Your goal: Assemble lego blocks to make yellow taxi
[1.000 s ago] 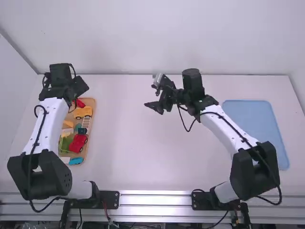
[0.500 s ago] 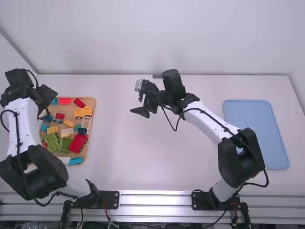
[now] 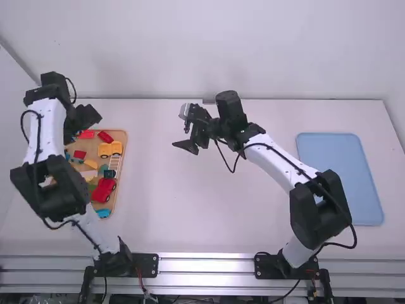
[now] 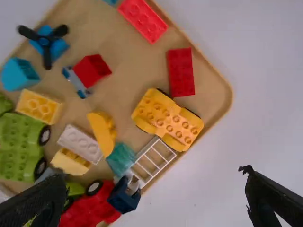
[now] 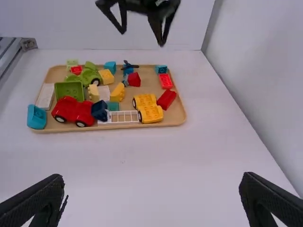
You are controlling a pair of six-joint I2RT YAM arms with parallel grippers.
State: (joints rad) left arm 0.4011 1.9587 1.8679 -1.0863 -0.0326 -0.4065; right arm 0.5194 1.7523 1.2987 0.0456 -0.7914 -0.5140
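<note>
My left gripper (image 3: 88,120) is above the far end of the wooden tray (image 3: 126,136). In the left wrist view the left gripper (image 4: 158,196) is open and empty, with the yellow wheeled base (image 4: 165,119) below it in the tray. Near that base lie a yellow curved block (image 4: 102,132), a yellow brick (image 4: 39,106) and a pale yellow block (image 4: 71,161). My right gripper (image 3: 185,147) hangs over the middle of the table. The right gripper (image 5: 151,198), in the right wrist view, stands open with nothing between its fingers.
Red bricks (image 4: 181,72), a red car (image 5: 72,111), a white ladder piece (image 5: 124,117), green pieces (image 5: 69,90) and a propeller block (image 4: 49,42) share the tray. A blue tray (image 3: 340,177) lies at the right of the table.
The left arm swung out left, then came back right over the tray's far end. My right gripper moved left and slightly nearer the camera, then held still.
</note>
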